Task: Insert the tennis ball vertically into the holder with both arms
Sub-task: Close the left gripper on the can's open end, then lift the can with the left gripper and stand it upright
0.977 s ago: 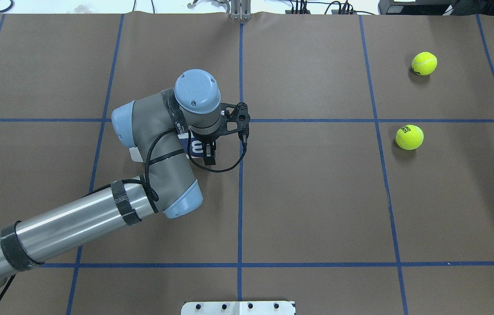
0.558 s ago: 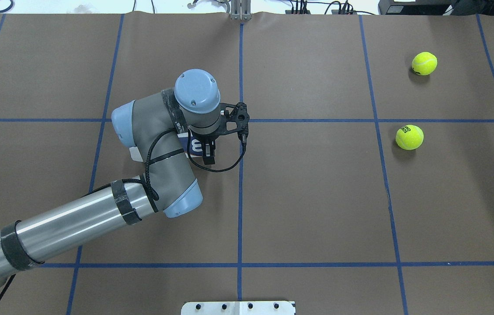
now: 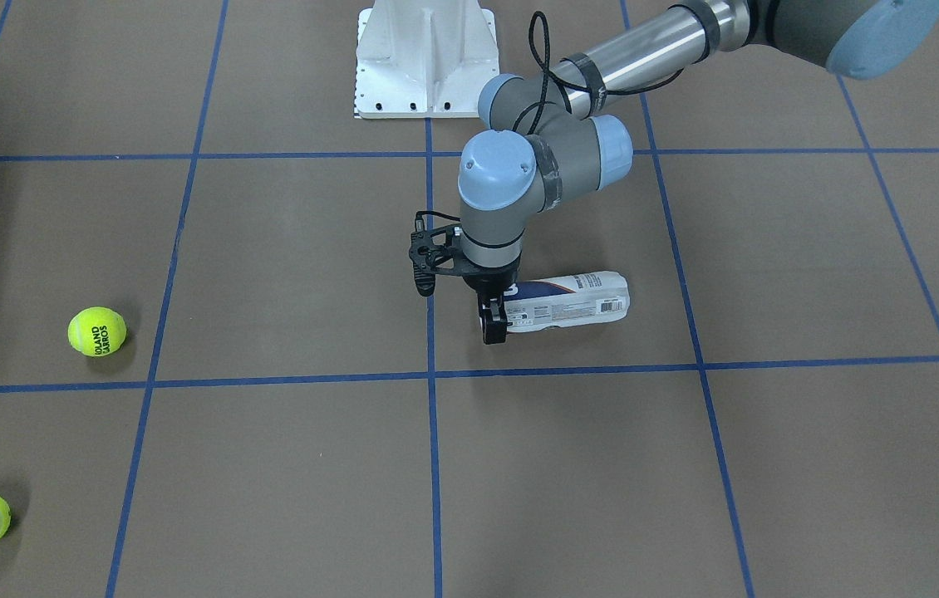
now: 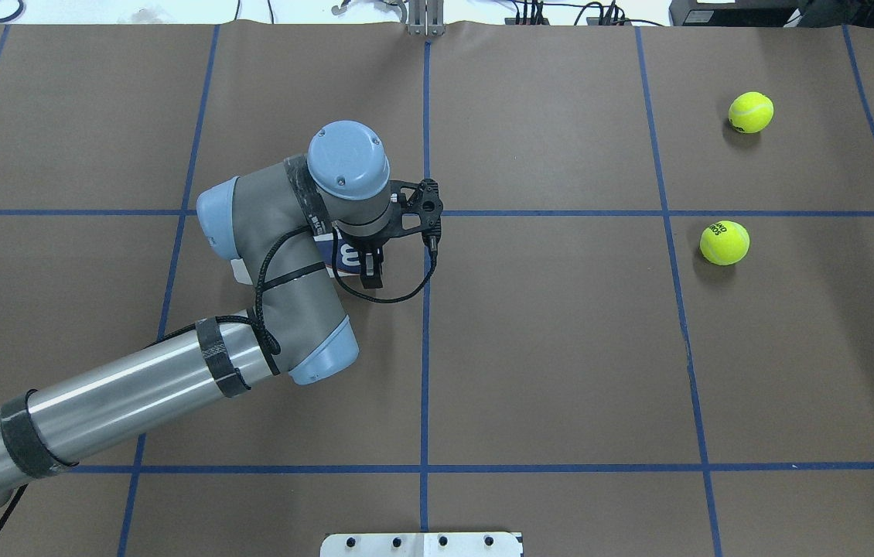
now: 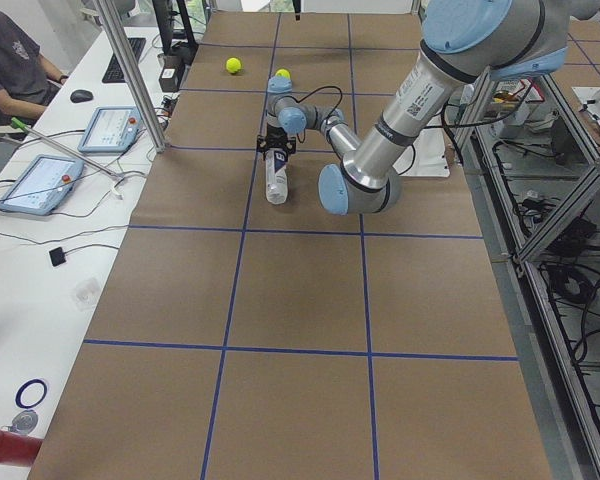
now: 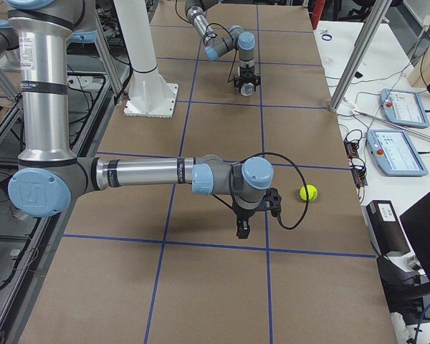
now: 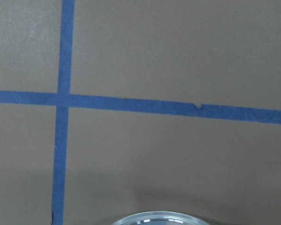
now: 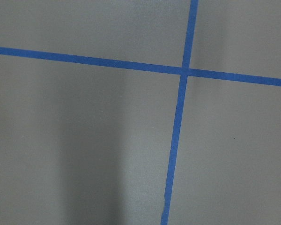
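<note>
Brown desk (image 4: 561,348), ruled with blue tape lines (image 4: 425,348). Left end effector (image 3: 493,322): points down, fingers straddling the rim end of the holder (image 3: 577,301), which lies on its side on the desk; whether they clamp it cannot be told. Right end effector (image 6: 242,228): hangs over the desk well apart from the holder, open or closed not determinable; two tennis balls, one (image 4: 724,243) nearer the holder, one (image 4: 751,112) farther, on the robot's right.

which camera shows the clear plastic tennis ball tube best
Exterior front-facing: the clear plastic cylindrical tube lies on its side, label and barcode visible. Overhead, the left arm hides most of it; exterior left shows it small; exterior right hardly shows it; left wrist, only its rim.
</note>
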Robot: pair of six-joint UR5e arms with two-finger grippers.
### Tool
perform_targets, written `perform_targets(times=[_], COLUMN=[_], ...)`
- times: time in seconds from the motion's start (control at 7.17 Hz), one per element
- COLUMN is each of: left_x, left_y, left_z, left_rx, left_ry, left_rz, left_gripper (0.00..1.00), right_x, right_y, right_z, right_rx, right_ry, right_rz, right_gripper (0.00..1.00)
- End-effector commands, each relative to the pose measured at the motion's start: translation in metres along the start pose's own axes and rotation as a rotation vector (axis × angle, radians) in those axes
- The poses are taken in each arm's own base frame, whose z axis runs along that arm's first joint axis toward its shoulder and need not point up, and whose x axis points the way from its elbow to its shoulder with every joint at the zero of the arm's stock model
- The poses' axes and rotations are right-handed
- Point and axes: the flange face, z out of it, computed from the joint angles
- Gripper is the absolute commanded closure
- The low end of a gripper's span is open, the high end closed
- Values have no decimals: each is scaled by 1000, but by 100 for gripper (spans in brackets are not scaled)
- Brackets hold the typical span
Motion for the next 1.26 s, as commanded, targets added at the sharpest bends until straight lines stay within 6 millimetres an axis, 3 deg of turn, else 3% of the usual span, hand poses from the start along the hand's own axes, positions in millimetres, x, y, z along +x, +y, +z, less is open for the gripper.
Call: perform_targets(times=[0.0,0.14,0.56,1.12], left_x=[-1,-2,-28,-27], left_y=[-1,-2,-13,-17], left_z=[-2,-6,-104,-141], left_rx=[24,30,275,634], left_ry=[-10,-14,-131,-161], left_rz=[6,5,-107,-260], left_gripper=[13,13,13,14], right_x=[0,-1,-5,-6], right_y=[0,0,-3,-6], right_z=[0,-1,-5,-7], right_rx=[0,1,12,15], right_ry=[0,-1,6,6], right_rz=[0,-1,-12,-15], right_gripper=[1,1,1,1])
